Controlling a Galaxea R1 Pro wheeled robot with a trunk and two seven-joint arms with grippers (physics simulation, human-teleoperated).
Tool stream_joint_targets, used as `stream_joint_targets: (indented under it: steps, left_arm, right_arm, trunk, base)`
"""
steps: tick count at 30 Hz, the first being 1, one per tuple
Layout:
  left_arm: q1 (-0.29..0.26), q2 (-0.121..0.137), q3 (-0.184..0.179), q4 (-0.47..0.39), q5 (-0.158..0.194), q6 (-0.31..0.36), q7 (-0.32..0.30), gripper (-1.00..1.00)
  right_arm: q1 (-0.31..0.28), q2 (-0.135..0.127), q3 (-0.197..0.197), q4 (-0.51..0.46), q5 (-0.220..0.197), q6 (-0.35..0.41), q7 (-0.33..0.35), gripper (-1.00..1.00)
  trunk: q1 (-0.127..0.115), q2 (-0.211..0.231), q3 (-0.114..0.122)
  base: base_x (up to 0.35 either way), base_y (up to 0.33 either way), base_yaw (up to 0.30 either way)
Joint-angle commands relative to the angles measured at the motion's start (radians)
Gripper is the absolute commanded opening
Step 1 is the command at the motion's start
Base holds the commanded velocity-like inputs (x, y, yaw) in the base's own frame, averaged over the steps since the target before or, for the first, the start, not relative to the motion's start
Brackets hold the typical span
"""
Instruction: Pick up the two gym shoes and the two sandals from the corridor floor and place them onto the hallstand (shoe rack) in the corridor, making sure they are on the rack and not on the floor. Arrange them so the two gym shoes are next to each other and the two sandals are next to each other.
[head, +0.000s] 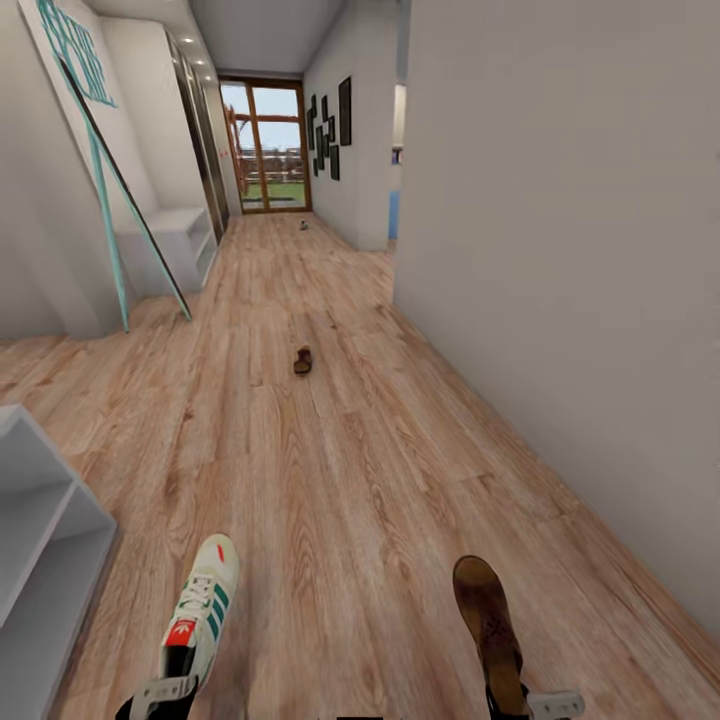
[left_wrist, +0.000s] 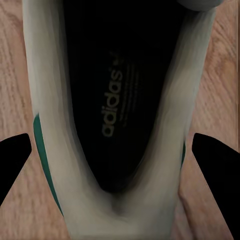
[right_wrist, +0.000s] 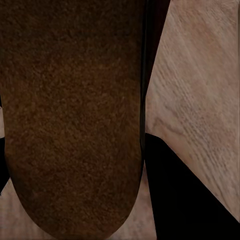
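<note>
Left end effector (head: 160, 697) clamped on heel of gym shoe (head: 203, 603), toe pointing ahead down corridor. Left wrist cam: fingers (left_wrist: 14, 162) either side of heel, dark insole with adidas print between. Right end effector (head: 535, 702) gripping sandal (head: 488, 618) at heel end, footbed up. Second sandal (head: 302, 360) lying on corridor floor (head: 350, 470) further ahead, mid-hallway. Tiny object way down by glass door (head: 264, 145), too small to tell. Grey hallstand (head: 40, 540) corner at left, shelves open.
</note>
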Motion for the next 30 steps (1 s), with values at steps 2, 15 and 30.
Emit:
stream_joint_targets:
  steps: [2, 15, 30]
  left_arm:
    - [0.001, -0.001, 0.008, 0.010, 0.001, -0.008, -0.011, -1.00]
    - [0.002, -0.001, 0.008, 0.026, 0.001, -0.014, -0.011, -1.00]
    - [0.002, -0.001, 0.008, 0.028, 0.003, -0.014, -0.011, -1.00]
  right_arm:
    - [0.000, -0.001, 0.002, 0.011, -0.001, -0.013, -0.001, -1.00]
    - [0.000, 0.002, 0.002, 0.020, -0.003, -0.020, -0.005, -1.00]
    - [0.000, 0.001, -0.006, 0.016, -0.063, -0.019, -0.006, -1.00]
  trunk:
    - [-0.001, 0.000, 0.010]
    - [-0.010, 0.010, 0.080]
    - [-0.068, 0.115, 0.142]
  base:
    - [0.000, 0.000, 0.000]
    - [0.000, 0.000, 0.000]
    - [0.000, 0.000, 0.000]
